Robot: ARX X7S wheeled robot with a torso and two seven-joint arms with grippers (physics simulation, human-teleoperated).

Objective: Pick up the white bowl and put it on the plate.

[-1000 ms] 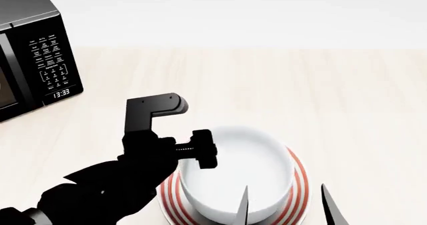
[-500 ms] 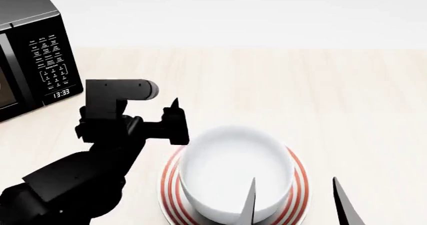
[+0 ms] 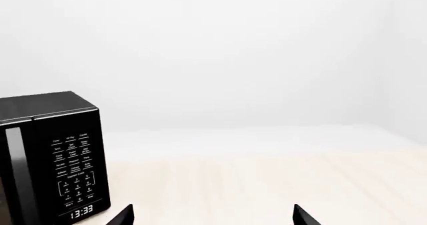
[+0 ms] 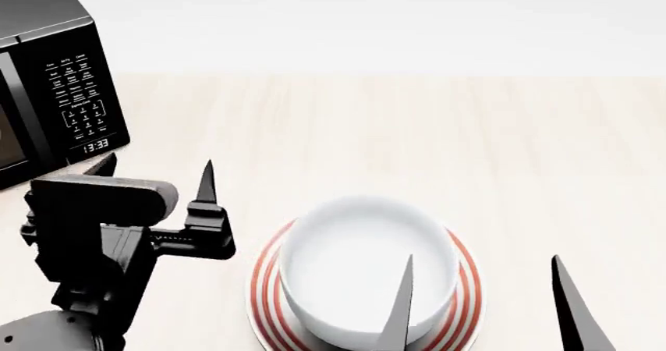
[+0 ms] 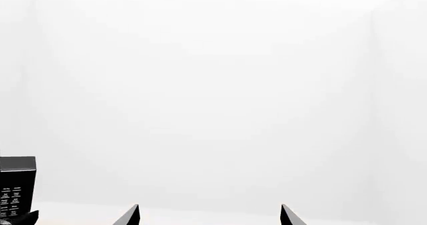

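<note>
Bowl: white bowl (image 4: pixel 366 269) sits inside the plate (image 4: pixel 470 277), red rings showing round it on both sides. Looks seated, upright.
Plate: flat on the counter (image 4: pixel 416 132), near front edge of head view.
Left hand: left hand (image 4: pixel 156 183) off to the bowl's left, apart from it, fingers spread, pinching nothing. Wrist cam shows both tips w/ open gap, looking toward the microwave (image 4: pixel 58 78).
Right hand: right hand (image 4: pixel 484 300) low in head view, two tips spread wide; one tip overlaps the bowl in the pic, but can't tell if it touches. Holding nothing.
Task status: judging by layout, placement looks done.
Handling: bowl looks stiff, glossy, prob slippery; thick walls, so some weight. Ceramic-like, could chip if dropped.
Where to grip: if regrasp needed, pinch the rim, one finger inside, one outside; smooth sides give poor purchase.
Risk: bumping the bowl could slide it off-centre on the plate.
</note>
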